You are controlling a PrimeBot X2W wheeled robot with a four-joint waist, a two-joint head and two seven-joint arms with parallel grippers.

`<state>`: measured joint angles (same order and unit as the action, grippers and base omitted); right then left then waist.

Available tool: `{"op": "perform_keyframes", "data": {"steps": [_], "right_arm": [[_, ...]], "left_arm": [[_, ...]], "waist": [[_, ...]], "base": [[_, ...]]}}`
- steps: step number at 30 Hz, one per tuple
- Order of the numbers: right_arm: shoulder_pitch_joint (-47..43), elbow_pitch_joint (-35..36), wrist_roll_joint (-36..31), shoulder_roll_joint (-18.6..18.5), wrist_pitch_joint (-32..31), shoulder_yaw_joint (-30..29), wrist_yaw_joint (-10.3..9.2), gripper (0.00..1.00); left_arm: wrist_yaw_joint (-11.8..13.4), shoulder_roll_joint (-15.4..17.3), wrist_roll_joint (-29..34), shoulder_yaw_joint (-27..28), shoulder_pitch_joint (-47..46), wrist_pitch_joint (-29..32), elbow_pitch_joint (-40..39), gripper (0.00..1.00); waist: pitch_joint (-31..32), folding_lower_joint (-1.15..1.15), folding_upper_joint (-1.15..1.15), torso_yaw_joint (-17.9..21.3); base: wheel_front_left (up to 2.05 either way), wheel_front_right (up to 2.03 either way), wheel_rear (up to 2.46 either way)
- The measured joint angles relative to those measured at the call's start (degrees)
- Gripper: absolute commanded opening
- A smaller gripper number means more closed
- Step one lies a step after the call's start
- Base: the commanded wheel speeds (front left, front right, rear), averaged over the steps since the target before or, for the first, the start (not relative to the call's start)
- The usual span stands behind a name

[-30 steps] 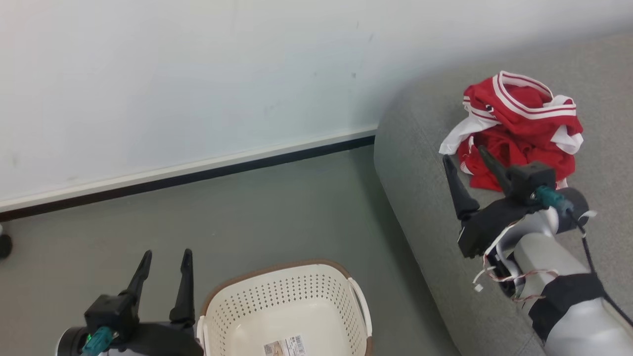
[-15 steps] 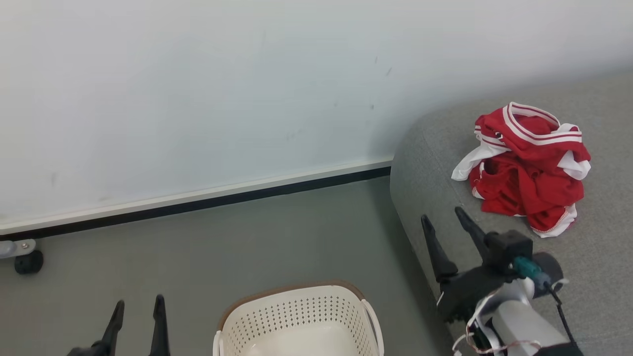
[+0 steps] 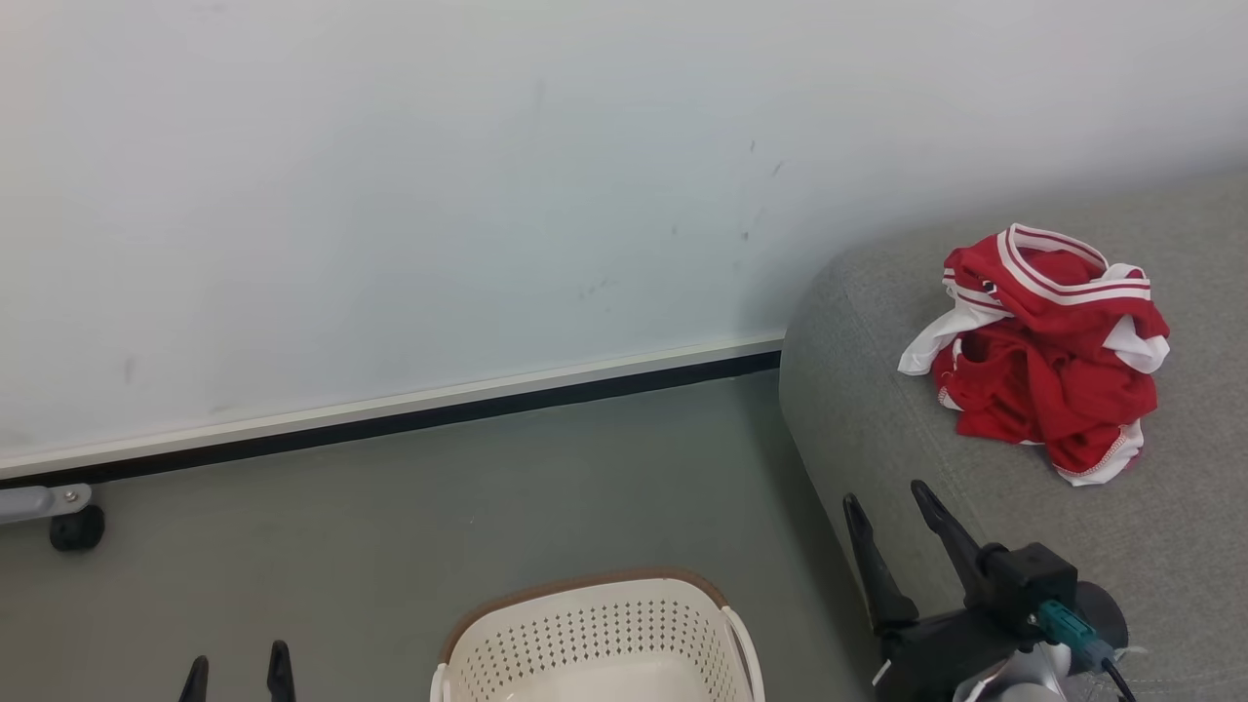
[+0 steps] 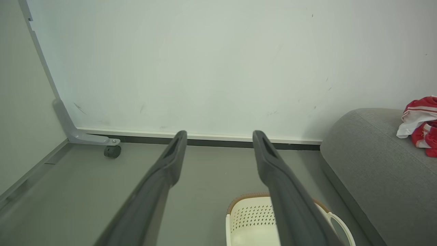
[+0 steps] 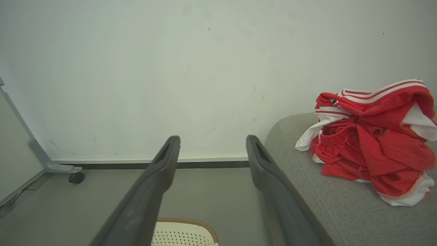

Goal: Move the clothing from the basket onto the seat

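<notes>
Nearest us, at the bottom edge of the head view, the tips of our L gripper (image 3: 237,673) poke up. Its fingers are spread w/ nothing btw them, and the left wrist view shows the same wide gap over bare floor (image 3: 390,507). Just right of it the basket (image 3: 585,582) stands on the floor. What we see of its inside is plain perforated plastic w/ no cloth, but its near half is cut off.

At lower right our R gripper (image 3: 887,497) hangs over the left edge of the seat (image 3: 858,390). Its fingers are also wide apart and empty, pointing toward the wall, left of the clothing (image 3: 1048,361). That is a crumpled red-and-white heap lying on the cushion, a bit back from the edge.

What changed: a sec ago the R fingertips were right at the heap's near edge, and now a clear strip of grey cushion lies btw them. Our head cam has tilted up too, w/ more wall (image 3: 390,195) and less basket in view, so part of that slide is the camera. The gap to the heap did grow though, so the R arm has backed off. The heap looks about the same, and the R fingers were just as wide apart then.

We take it the drop is done and the arm is clearing out. W/ no cloth seen in the basket, the job looks finished or v. close, but we'd want a look at the basket's hidden half first.

Farthest back, the dark skirting (image 3: 487,395) runs along the wall foot, w/ a caster (image 3: 76,526) at far left.
</notes>
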<state>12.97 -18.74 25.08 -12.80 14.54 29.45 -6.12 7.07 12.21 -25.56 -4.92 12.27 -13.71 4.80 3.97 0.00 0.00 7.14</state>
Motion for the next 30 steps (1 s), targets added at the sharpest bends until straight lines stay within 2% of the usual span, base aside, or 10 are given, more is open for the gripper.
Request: {"op": "perform_keyframes", "data": {"steps": [16, 30], "right_arm": [[-6.72, 6.77, -0.94, -1.11, 0.00, -3.63, -0.93, 1.00], [-8.39, 9.72, -2.74, -0.88, 0.00, -6.50, -1.01, 1.00]], "left_arm": [[0.00, 0.32, 1.18, 0.73, 2.52, -0.04, -3.28, 1.00], [0.04, 0.21, 2.05, 1.19, 2.57, -0.12, -4.26, 1.00]], "waist": [[0.19, 0.00, 0.00, -0.58], [-0.52, 0.00, 0.00, -0.92]], "base": [[0.00, 0.00, 0.00], [0.00, 0.00, 0.00]]}}
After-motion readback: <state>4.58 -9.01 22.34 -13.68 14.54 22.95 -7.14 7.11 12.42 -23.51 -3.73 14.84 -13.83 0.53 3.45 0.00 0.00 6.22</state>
